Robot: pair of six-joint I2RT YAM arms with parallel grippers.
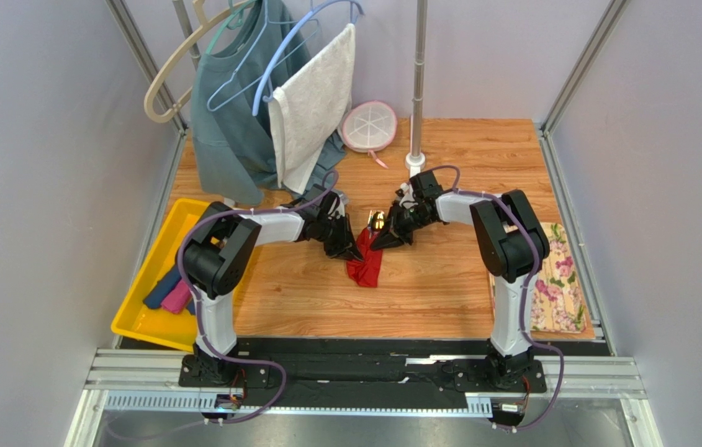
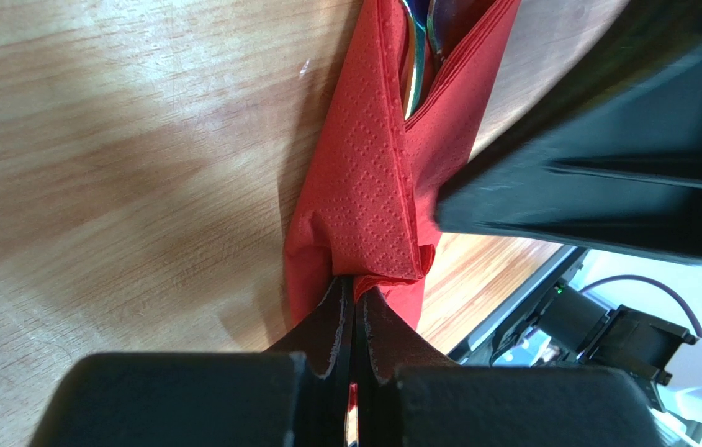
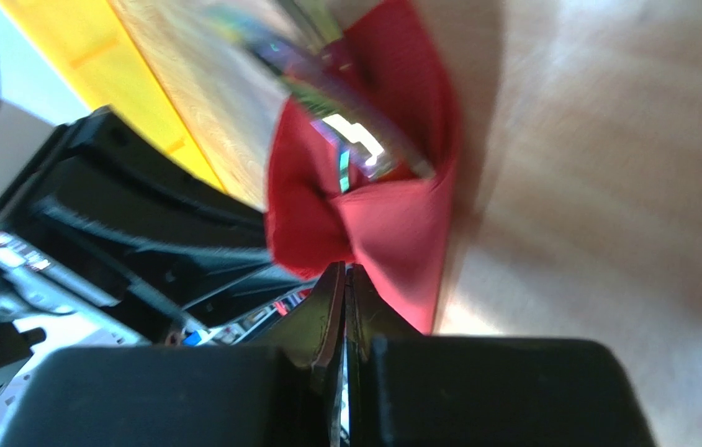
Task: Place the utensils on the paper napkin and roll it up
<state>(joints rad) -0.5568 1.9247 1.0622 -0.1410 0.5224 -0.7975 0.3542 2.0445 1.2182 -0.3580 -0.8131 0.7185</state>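
Pinching napkin (image 2: pixel 364 186) (utensils (image 2: pixel 414 79) inside): left gripper (image 2: pixel 354 303), right gripper (image 3: pixel 345 279).

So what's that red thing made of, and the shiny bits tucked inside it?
The red napkin looks like thin paper: matte, with an embossed dot pattern and soft creases. The utensils look like polished metal, rainbow-toned: mirror-bright, throwing reflections.
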